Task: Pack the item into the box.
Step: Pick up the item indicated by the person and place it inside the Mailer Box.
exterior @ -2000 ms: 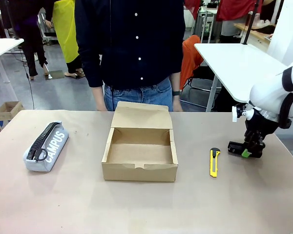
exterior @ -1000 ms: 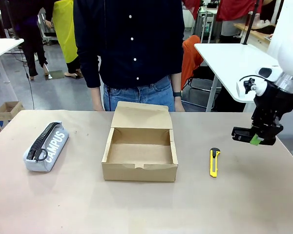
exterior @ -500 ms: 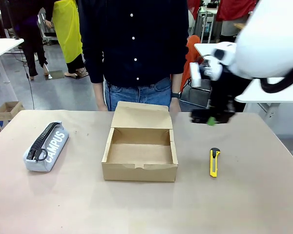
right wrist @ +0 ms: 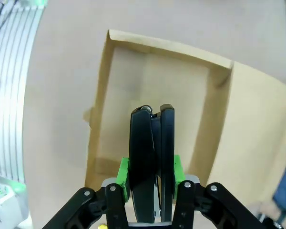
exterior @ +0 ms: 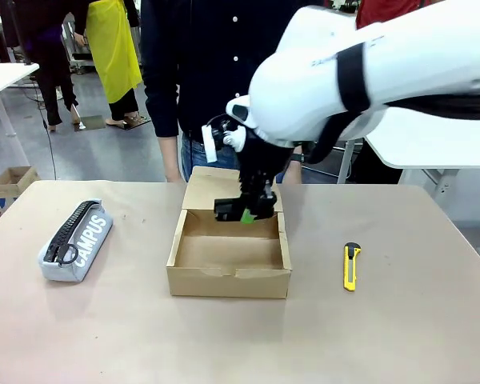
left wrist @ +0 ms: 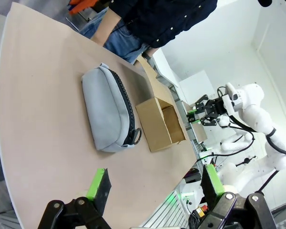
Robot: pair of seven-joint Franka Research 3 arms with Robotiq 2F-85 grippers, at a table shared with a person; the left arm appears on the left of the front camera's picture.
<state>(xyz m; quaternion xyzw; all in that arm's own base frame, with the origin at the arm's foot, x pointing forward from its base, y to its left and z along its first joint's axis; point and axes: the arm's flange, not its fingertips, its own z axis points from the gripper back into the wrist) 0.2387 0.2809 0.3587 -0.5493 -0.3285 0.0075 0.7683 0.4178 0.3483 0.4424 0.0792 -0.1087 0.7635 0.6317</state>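
On table (left wrist: pixel 38 95), grey pencil case (left wrist: pixel 107 112) just beside box (left wrist: pixel 159 125); left end effector (left wrist: pixel 155 187) above, jaws wide apart

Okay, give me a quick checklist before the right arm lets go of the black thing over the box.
1. Grip: right gripper shut on the black item: ok.
2. Position: the item hangs over the floor of the box, inside its walls: ok.
3. Lid flap folded back, opening free: ok.
4. Drop height above the box floor: cannot tell.
5. Left gripper open, well off beyond the pencil case: ok.
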